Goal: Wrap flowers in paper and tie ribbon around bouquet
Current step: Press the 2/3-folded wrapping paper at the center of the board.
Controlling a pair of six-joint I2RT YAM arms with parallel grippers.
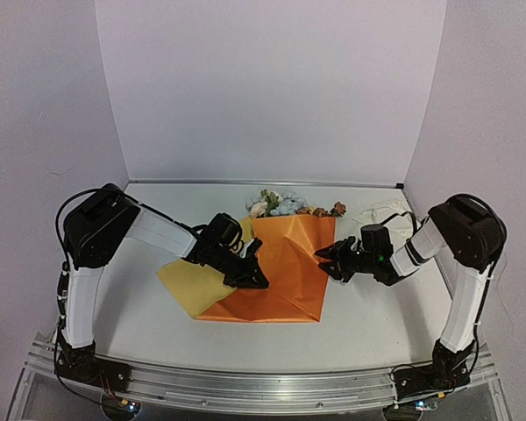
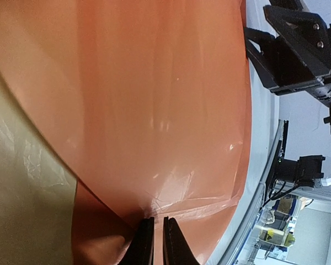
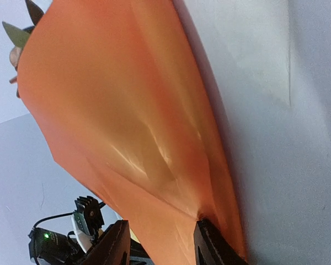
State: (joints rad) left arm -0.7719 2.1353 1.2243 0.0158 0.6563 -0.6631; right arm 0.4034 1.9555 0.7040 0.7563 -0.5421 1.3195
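Orange paper [image 1: 289, 263] lies loosely folded on the table [image 1: 149, 316], with its yellow face showing on a flap at my left. Flowers [image 1: 276, 203] poke out past its far edge; stems hidden beneath. Ribbon [image 1: 384, 215] sits bunched at far right, apart from the sheet.

Left gripper [image 2: 153, 223]: jaws nearly together, pinching a fold of the orange sheet. Creases run in to the tips.

Right gripper [image 3: 163, 223]: jaws about half apart at the sheet's right edge. Paper lies in the gap and one finger [image 3: 209, 243] touches it. No clamp there that I can see.

Step in hand, as I judge it: wrapping, no cone yet. To do it well, I should carry the left fold across over the stems, low and slow, because thin glossy sheet can slip or tear at a pinch. My right side should secure its edge first so the sheet doesn't drag the flowers.

Pose: both forearms low and reaching inward, wrists facing each other across the paper, elbows raised out to the sides.
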